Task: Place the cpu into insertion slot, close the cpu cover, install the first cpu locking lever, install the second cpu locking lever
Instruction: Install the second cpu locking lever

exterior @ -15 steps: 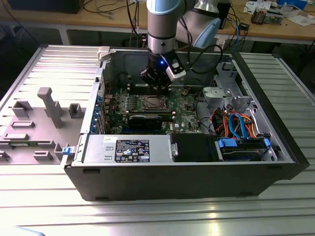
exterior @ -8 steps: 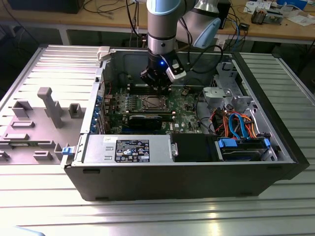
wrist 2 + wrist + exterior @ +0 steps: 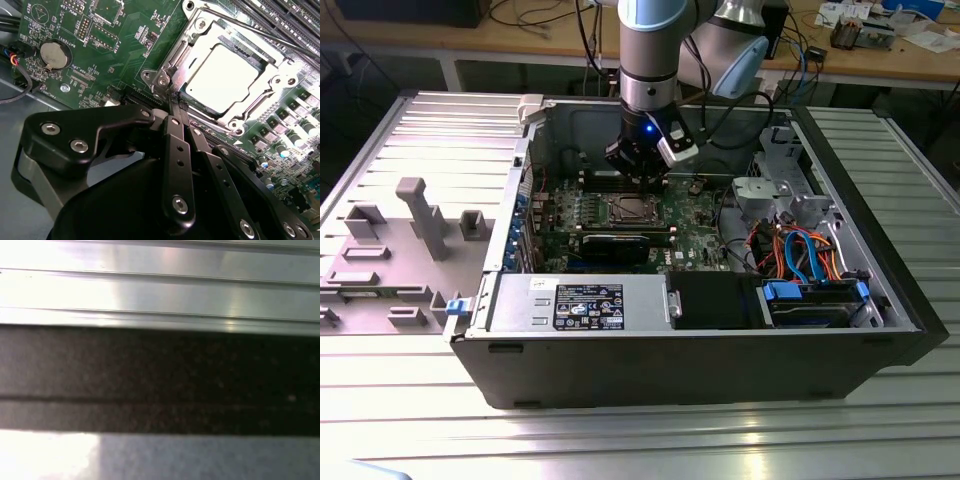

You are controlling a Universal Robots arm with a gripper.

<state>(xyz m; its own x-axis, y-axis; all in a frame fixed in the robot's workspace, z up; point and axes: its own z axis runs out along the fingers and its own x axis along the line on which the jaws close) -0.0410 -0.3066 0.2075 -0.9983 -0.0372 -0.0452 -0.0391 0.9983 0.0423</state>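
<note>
Inside the open computer case, the cpu (image 3: 225, 75), a flat silver square, lies in the insertion slot (image 3: 150, 76) on the green motherboard (image 3: 125, 30). The silvery cpu cover (image 3: 260, 100) lies flat around it, framing the chip in its window. A thin lever rod (image 3: 250, 30) runs along one side of the socket. My gripper (image 3: 176, 102) is shut, its black fingertips together at the socket's corner, with nothing visibly held. In the exterior view the gripper (image 3: 640, 170) hangs just behind the insertion slot (image 3: 630, 208).
Long black memory slots (image 3: 280, 20) flank the socket, and a coin battery (image 3: 54, 54) sits on the board. The case holds a power supply (image 3: 585, 300), a drive cage (image 3: 790, 195) and coloured cables (image 3: 800, 250). Grey fixtures (image 3: 420, 215) stand on the ribbed metal table (image 3: 160, 285).
</note>
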